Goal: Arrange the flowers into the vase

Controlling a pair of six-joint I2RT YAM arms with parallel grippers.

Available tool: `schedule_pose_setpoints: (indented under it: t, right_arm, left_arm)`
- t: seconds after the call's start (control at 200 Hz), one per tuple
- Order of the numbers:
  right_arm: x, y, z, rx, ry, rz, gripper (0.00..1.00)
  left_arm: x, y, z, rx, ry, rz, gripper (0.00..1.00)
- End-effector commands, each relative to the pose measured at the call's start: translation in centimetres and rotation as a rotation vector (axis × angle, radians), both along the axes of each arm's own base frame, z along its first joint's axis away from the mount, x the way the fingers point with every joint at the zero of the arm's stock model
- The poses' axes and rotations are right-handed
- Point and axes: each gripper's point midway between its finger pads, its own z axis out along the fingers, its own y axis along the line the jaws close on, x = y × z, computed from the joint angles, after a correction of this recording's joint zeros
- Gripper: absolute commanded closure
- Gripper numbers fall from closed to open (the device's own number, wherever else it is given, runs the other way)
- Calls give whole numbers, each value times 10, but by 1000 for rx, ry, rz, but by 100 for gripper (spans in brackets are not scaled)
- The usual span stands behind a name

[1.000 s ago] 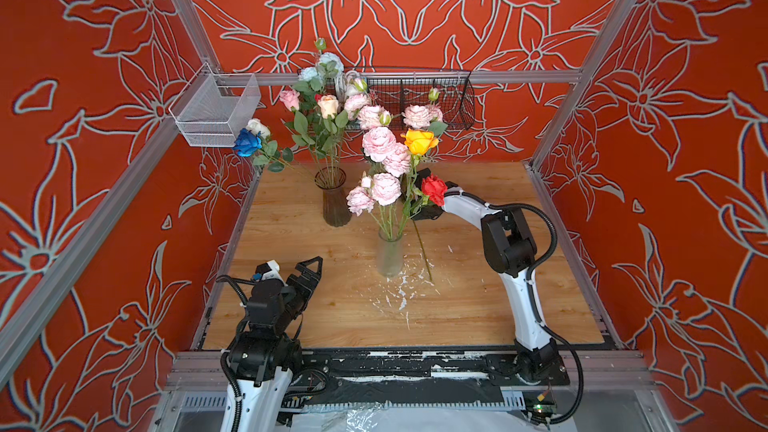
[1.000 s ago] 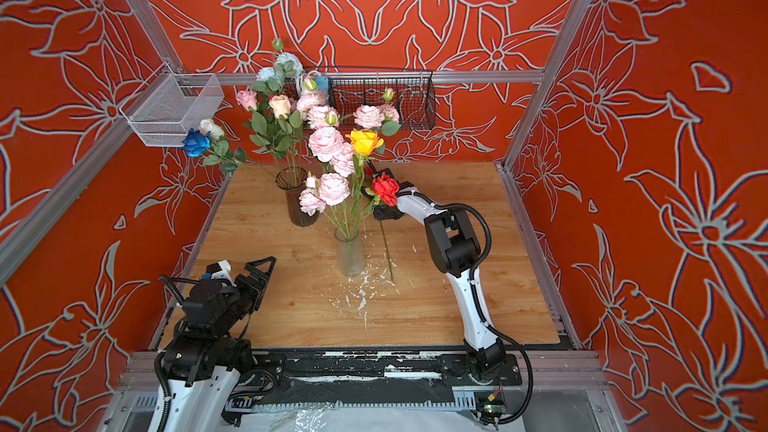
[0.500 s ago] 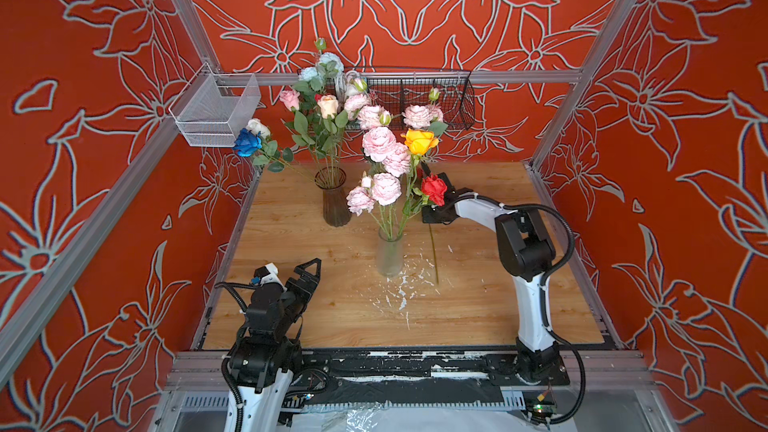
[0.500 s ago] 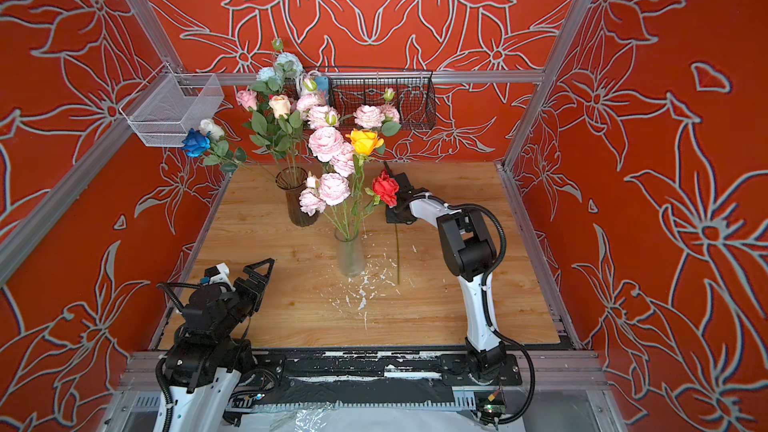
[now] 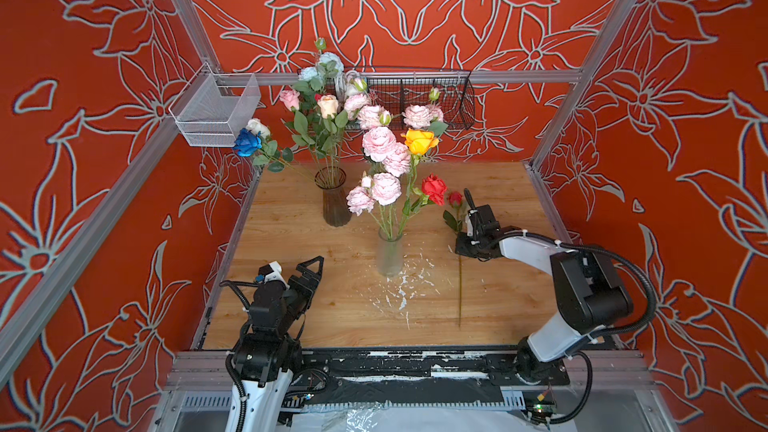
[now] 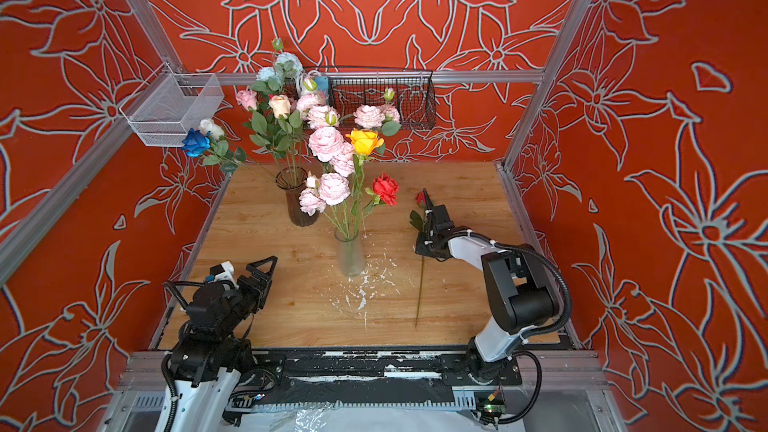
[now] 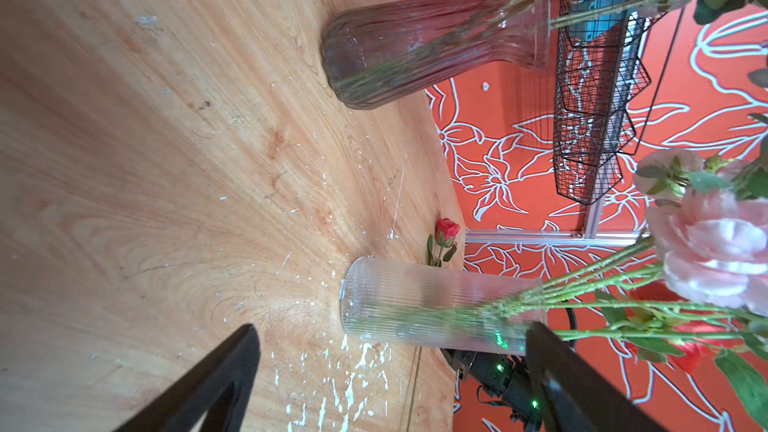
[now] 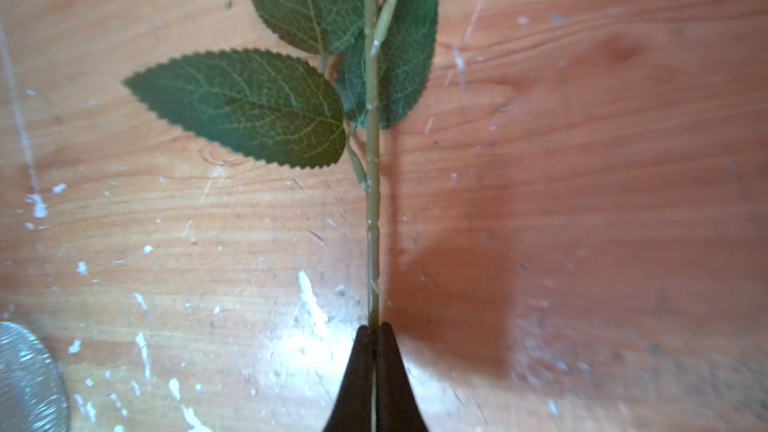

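Observation:
My right gripper is shut on the green stem of a small red rose. This rose lies low along the wooden table, right of the clear ribbed vase. That vase holds pink peonies, a yellow rose and a red rose. A dark glass vase behind it holds more flowers, among them a blue rose. My left gripper stands open and empty at the front left.
A silver mesh basket hangs on the left frame rail. A black wire basket hangs on the back rail. White flecks mark the table in front of the clear vase. Red patterned walls and aluminium posts close in three sides.
My right gripper has closed on the rose stem and moved right and toward the front, away from the clear vase, taking the rose along. The left arm has barely shifted.

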Motion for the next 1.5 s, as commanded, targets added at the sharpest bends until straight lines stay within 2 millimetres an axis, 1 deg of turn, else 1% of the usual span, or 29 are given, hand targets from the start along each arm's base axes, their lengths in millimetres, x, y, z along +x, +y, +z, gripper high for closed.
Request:
schedule_pose_setpoints:
  t: [0.0,0.105,0.205,0.29,0.46,0.505,0.555,0.61,0.66,0.69,0.741,0.776,0.851,0.901,1.011,1.091,1.116,1.161,1.196,1.246,1.276,1.406,1.496]
  right_arm:
    - [5,-6,25,22,-88,-48,100]
    - [-1,-8,39,28,-111,-57,100]
    - [-9,-17,45,0,-131,-76,100]
    - [-16,-18,54,11,-155,-74,100]
    - [-24,-8,102,148,-332,-70,100]
    - [-27,-9,111,163,-360,-75,100]
    - [-30,-13,115,151,-362,-87,100]
    - [-31,-17,112,110,-341,-88,100]
    - [-31,-21,102,58,-289,-81,100]
    - [-30,-22,96,26,-243,-61,94]
    - [-28,-20,83,-24,-167,-14,76]
    - [-26,-18,71,-48,-116,25,68]
    - [-15,-24,54,-140,-33,52,64]
    - [-7,-19,43,-150,-7,94,61]
    - [12,-6,30,-150,43,180,61]
    - [18,-13,19,-210,86,192,63]
    - [18,-13,15,-213,90,195,63]
    - [19,-9,8,-194,98,212,63]
    - [16,-7,1,-187,133,214,63]
    - [18,-2,-5,-161,156,212,63]
    - [20,-2,-8,-162,164,202,63]
    - [23,-11,-14,-201,163,170,64]
    - [21,-8,-21,-193,188,184,68]
  left_arm:
    - [-1,-5,8,-30,-44,-19,0]
    - [-3,-7,11,-34,-68,-30,0]
    - [-6,-10,8,-27,-53,-56,0]
    - [-8,-13,5,-28,-44,-74,0]
    - [-9,-15,4,-37,-44,-86,0]
    - [-8,-16,5,-41,-47,-89,0]
    - [-8,-16,5,-43,-49,-92,1]
    - [-8,-17,4,-43,-48,-93,0]
    - [-8,-17,2,-43,-46,-96,0]
    - [-7,-18,1,-48,-45,-97,0]
    - [-6,-18,0,-54,-44,-98,0]
    - [-6,-19,-1,-61,-44,-100,0]
    - [-5,-20,-2,-73,-46,-102,0]
    - [-4,-20,-3,-75,-46,-101,0]
    - [-5,-19,-5,-72,-35,-96,0]
    - [-7,-19,-4,-57,-28,-101,0]
    - [-8,-18,-4,-49,-26,-102,0]
    - [-10,-18,-4,-39,-20,-101,0]
    - [-10,-17,-5,-39,-17,-97,0]
    - [-8,-17,-6,-49,-21,-95,0]
    - [-7,-18,-7,-66,-22,-94,0]
    - [-3,-22,-9,-117,-25,-100,0]
    - [-4,-20,-9,-108,-21,-93,0]
